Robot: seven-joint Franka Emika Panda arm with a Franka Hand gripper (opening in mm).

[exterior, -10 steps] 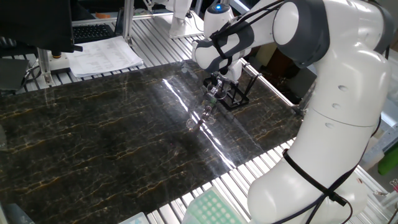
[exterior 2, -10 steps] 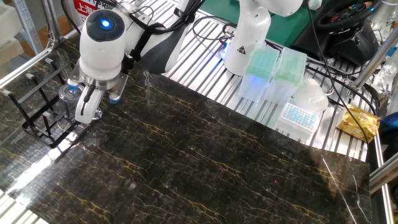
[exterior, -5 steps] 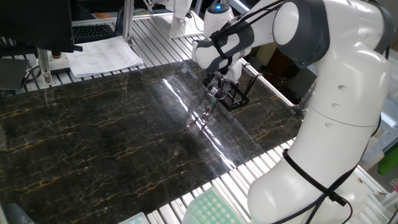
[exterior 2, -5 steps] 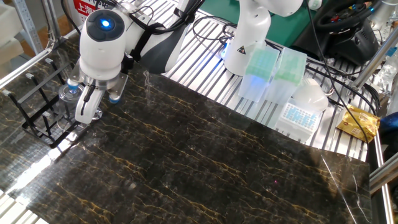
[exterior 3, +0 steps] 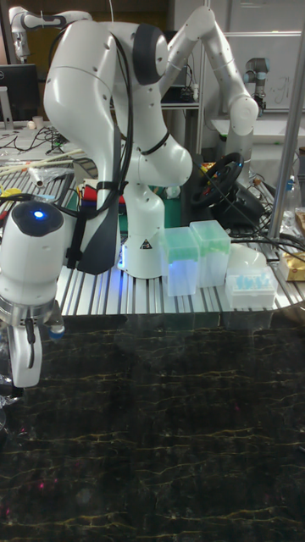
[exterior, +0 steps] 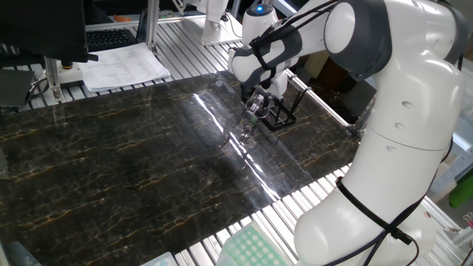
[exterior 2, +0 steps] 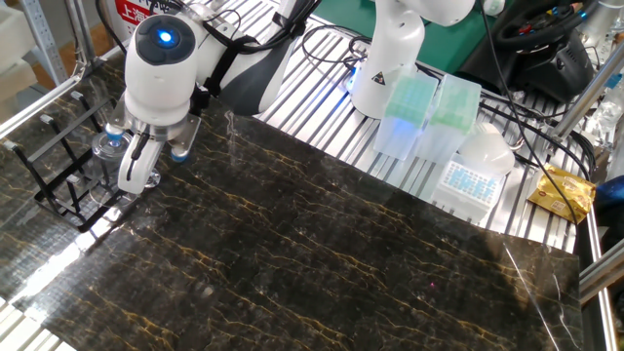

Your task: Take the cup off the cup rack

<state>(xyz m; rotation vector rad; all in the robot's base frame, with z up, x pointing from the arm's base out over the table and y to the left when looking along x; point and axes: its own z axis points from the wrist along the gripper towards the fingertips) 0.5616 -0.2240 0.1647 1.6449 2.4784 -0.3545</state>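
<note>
The cup [exterior 2: 105, 146], small and of clear glass, stands in the black wire cup rack [exterior 2: 58, 175] at the table's left end. My gripper [exterior 2: 115, 174] reaches down from the white wrist and is shut on the cup. The near white finger [exterior 2: 132, 168] lies against the cup's side, and the far finger is hidden behind the glass. From the opposite side, the cup [exterior: 254, 110] shows as a faint glint under the gripper [exterior: 256, 112], at the front of the rack [exterior: 281, 112]. The tall view has only the gripper [exterior 3: 13, 377] at its left edge.
A dim mirror image [exterior: 244, 134] of the cup lies on the glossy dark marble table [exterior 2: 322, 253]. Green and clear tip boxes [exterior 2: 429, 112] stand on the slatted bench behind. Papers [exterior: 122, 66] and a keyboard lie past the table's far edge.
</note>
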